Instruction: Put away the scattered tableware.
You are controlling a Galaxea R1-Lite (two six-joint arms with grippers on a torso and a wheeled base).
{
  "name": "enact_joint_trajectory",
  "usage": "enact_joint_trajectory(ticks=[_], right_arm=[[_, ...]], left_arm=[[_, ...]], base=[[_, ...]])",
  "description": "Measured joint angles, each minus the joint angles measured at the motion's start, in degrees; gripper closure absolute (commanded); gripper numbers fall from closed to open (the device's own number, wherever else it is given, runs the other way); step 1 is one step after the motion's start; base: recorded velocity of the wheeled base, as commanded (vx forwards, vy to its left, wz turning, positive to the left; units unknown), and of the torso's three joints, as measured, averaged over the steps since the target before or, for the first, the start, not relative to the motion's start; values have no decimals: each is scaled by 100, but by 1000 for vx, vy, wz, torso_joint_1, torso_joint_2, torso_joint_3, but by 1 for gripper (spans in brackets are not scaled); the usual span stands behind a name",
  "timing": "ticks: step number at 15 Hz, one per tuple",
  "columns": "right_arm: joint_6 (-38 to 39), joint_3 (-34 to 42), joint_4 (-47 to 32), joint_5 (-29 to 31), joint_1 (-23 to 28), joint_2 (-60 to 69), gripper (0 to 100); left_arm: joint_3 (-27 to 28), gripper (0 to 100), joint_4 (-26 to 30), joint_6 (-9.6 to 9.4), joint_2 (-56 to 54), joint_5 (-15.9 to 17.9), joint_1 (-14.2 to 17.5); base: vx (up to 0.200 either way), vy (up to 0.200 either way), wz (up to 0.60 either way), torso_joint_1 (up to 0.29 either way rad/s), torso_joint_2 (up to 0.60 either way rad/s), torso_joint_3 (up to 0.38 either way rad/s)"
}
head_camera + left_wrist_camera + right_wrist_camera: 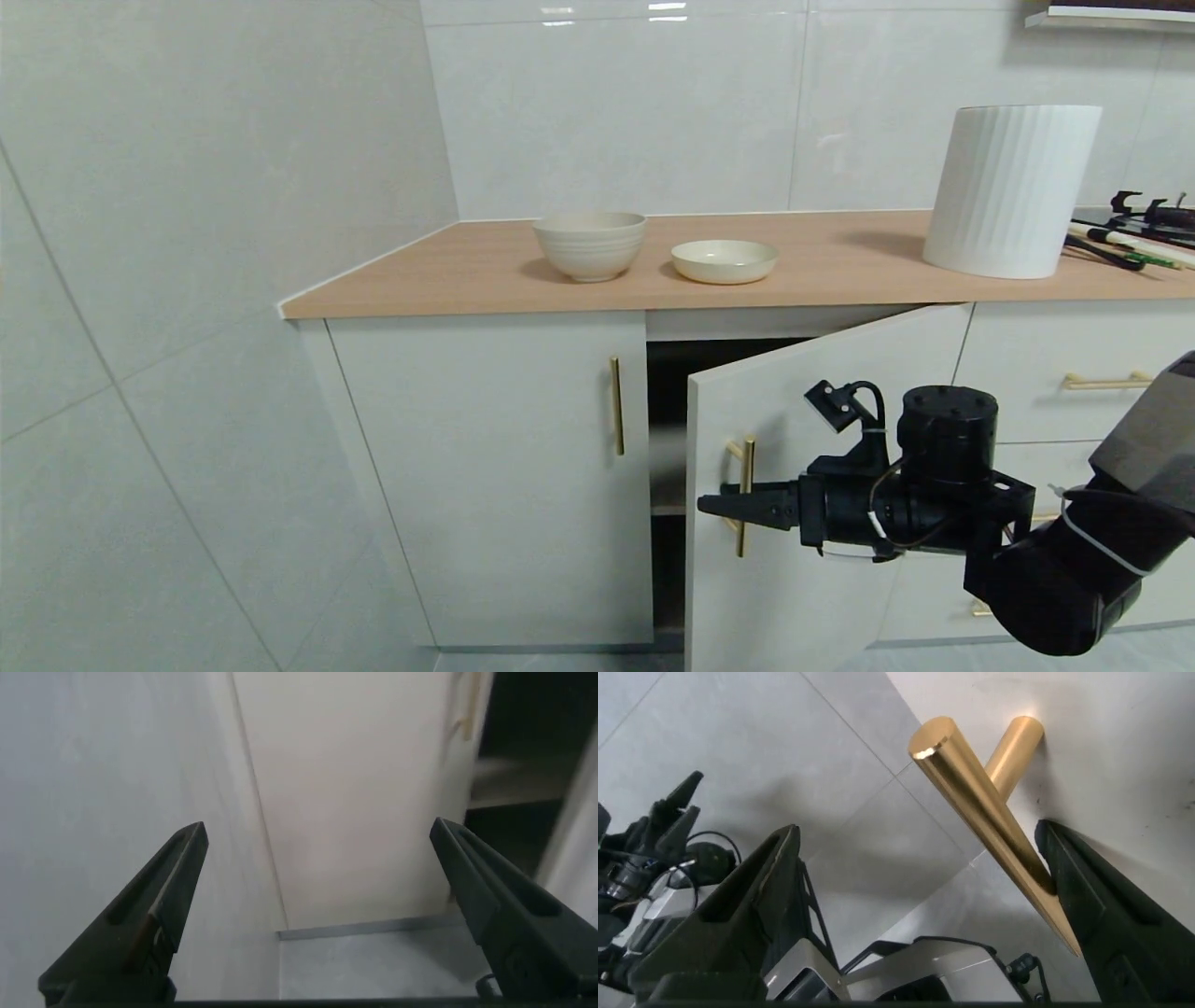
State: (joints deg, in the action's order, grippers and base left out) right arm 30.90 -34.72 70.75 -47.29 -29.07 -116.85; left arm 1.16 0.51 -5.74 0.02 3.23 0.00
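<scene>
- Head view: a beige bowl (pixel 589 245) and a shallow dish (pixel 724 260) sit side by side on the wooden counter (pixel 840 257), well apart from a ribbed white canister (pixel 1013 189). Below, the right hand (pixel 724 505) is at the brass handle (pixel 745 495) of a cabinet door (pixel 803 579) that stands ajar.
- Left wrist view: the left hand (pixel 318 915) is spread wide, holding nothing, and faces a closed door (pixel 355 793) above the floor (pixel 392 961).
- Right wrist view: the right hand (pixel 915 915) is spread, with the brass handle (pixel 990 812) between its fingers, close against one of them.
</scene>
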Motion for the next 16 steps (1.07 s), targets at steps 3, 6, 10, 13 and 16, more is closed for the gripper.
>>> enact_joint_trajectory(ticks=[3,6,10,13,16], right_arm=[[5,11,-6,-11,-9,45,0],[5,11,-2,-20,-13,65,0],[-1,29,13,-22,-39,117,0],[-4,82,35,-22,-48,155,0],[-6,96,38,-22,-50,174,0]], left_arm=[[1045,0,514,176,206,475,-62],[2166,0,887,343,1251,1139,-219],[3159,0,583,418,3565,2102,-341],[3447,0,-204,455,5432,2520,-590],[3439,0,-1329,525,7185,2671,-1182]], base=[[0,0,0,0,0,0],[0,0,0,0,0,0],[0,0,0,0,0,0],[0,0,0,0,0,0],[0,0,0,0,0,0]])
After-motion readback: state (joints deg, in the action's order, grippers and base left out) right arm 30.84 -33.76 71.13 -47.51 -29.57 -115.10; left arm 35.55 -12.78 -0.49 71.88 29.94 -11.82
